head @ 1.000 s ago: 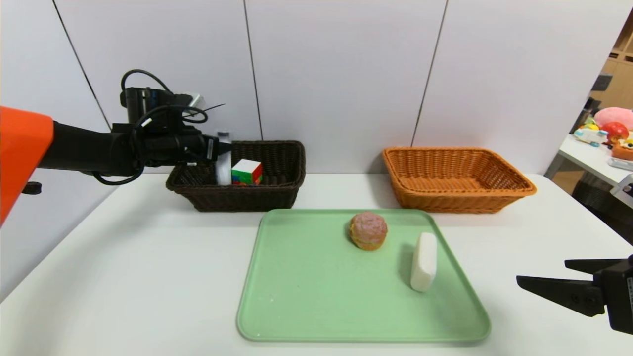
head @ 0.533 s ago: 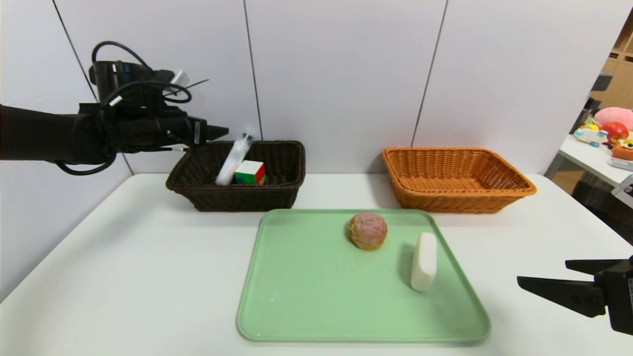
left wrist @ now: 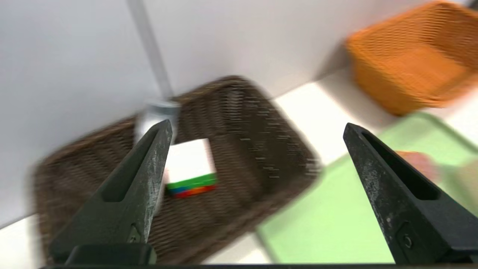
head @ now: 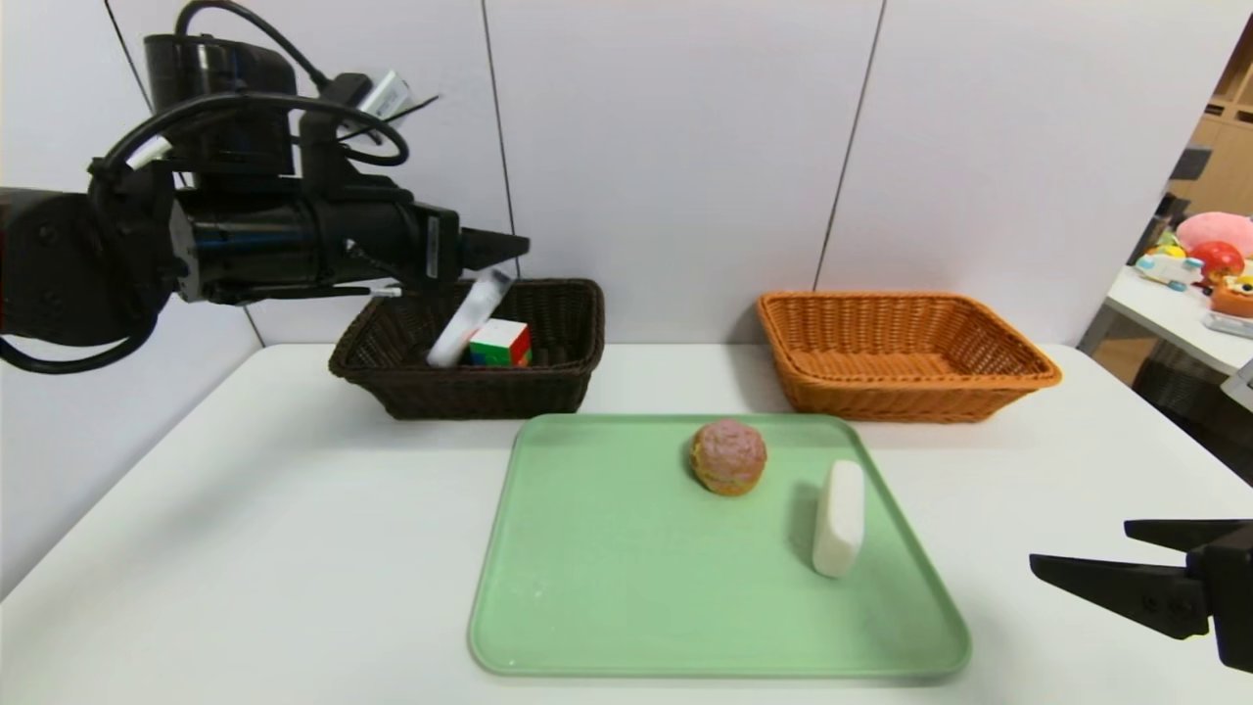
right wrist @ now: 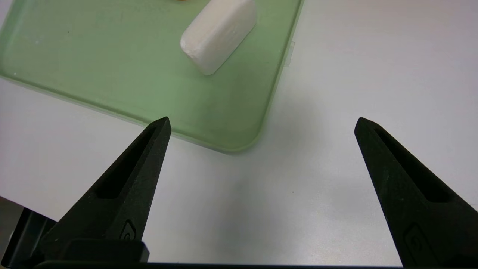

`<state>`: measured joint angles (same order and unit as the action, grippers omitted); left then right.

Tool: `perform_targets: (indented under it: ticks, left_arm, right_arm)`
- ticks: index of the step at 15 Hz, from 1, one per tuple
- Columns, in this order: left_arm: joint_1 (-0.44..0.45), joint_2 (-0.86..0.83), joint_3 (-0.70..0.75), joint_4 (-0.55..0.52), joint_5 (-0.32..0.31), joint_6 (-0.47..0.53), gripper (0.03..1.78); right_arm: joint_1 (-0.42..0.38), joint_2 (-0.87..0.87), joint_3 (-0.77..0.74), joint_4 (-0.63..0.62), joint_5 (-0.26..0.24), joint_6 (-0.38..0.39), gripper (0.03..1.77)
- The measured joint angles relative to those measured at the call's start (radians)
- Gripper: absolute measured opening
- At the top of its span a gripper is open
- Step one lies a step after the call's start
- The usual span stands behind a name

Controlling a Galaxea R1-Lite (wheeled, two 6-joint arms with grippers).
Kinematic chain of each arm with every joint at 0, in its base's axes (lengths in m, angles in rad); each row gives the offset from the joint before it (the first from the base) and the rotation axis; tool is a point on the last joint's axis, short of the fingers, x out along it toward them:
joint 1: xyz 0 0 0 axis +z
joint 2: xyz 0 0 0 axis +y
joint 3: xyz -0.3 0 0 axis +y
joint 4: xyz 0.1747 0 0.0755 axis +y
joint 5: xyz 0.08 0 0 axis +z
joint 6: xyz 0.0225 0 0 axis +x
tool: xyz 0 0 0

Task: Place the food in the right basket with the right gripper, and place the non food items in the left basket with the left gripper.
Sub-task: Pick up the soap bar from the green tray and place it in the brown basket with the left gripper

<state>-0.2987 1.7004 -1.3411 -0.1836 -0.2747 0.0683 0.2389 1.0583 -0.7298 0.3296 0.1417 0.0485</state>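
Note:
A round pinkish bun (head: 728,456) and a white block (head: 840,519) lie on the green tray (head: 607,587). In the dark brown left basket (head: 470,392) a white bottle (head: 468,318) leans on a coloured cube (head: 499,343). The orange right basket (head: 905,357) holds nothing I can see. My left gripper (head: 509,245) hangs open and empty above the brown basket; in its wrist view the left gripper (left wrist: 257,125) has the cube (left wrist: 188,164) below. My right gripper (head: 1082,546) rests open near the table's front right; in its wrist view the right gripper (right wrist: 261,119) is beside the tray corner, short of the white block (right wrist: 218,33).
A white wall stands right behind both baskets. A side table (head: 1175,313) with toys is off to the far right. Bare tabletop lies left of the tray (head: 245,509) and between the baskets.
My left gripper opened and let go of the white bottle, which tipped over against the cube. The gripper then rose and swung right. The right arm barely moved.

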Motion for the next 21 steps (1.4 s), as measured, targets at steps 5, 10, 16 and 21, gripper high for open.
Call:
perform_targets:
  ticks: [5,10,16,21]
  left_arm:
    - [-0.269,-0.008,0.063,-0.005,0.044,-0.092,1.67]
    - [-0.458,0.032,0.092,-0.004,0.195,-0.137,1.67]
    - [-0.493,0.037,0.137,-0.007,0.193,-0.133,1.69]
    - [-0.516,0.12,0.137,-0.086,0.139,-0.067,1.69]
  right_arm:
    - [0.0,-0.006,0.0,-0.001,0.0,0.0,1.7]
    - [0.0,-0.009,0.0,-0.001,-0.003,0.003,1.7]
    - [0.01,-0.009,-0.001,-0.001,-0.002,0.008,1.7]
    - [0.011,-0.009,0.0,0.0,-0.002,0.008,1.7]
